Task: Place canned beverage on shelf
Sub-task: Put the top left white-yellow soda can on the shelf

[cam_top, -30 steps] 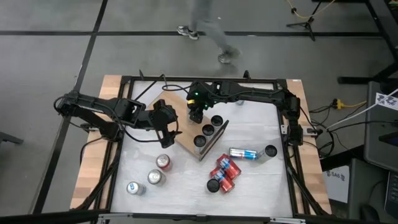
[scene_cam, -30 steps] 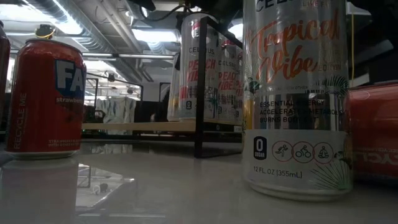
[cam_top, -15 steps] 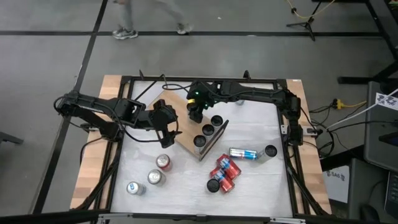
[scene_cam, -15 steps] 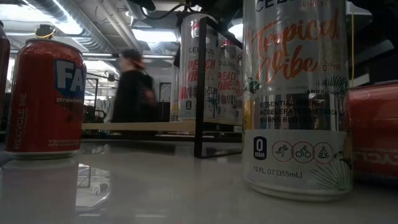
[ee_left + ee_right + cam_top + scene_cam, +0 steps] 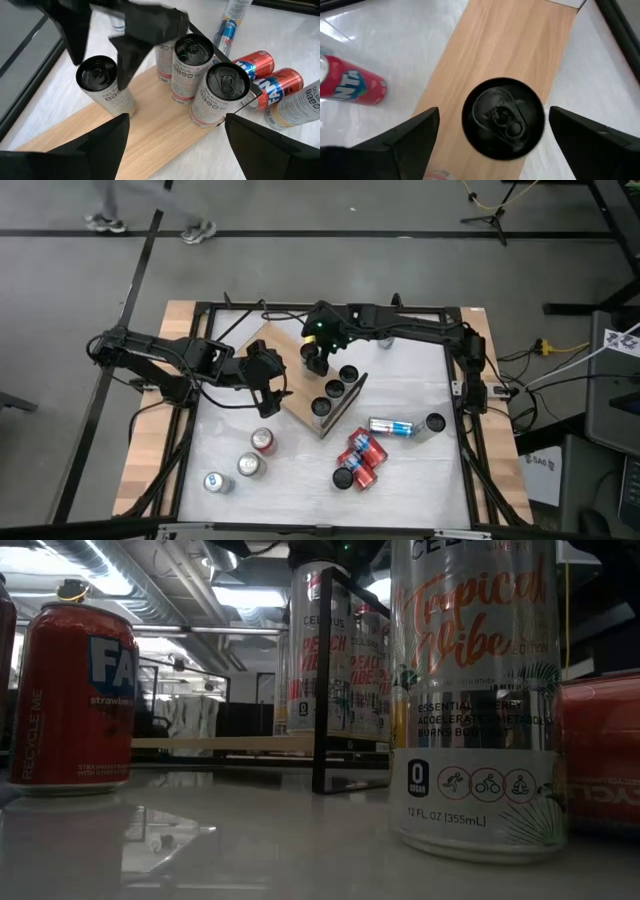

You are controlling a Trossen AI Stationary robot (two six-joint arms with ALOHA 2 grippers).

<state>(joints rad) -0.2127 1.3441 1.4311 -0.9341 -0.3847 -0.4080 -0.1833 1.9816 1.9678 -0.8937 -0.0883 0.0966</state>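
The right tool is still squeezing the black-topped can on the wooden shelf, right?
Not quite. The right tool is open: in the right wrist view its fingers stand wide apart on either side of the can, not touching it. The can does stand upright on the shelf.

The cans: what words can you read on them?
"Tropical Vibe", "0 SUGAR", "12 FL OZ (355mL)": big silver can.
"PEACH VIBE", "CELSIUS": cans on the shelf.
"RECYCLE ME", "strawberry": red can.
"CELSIUS": black-topped can.
Smaller print is too blurred to read.
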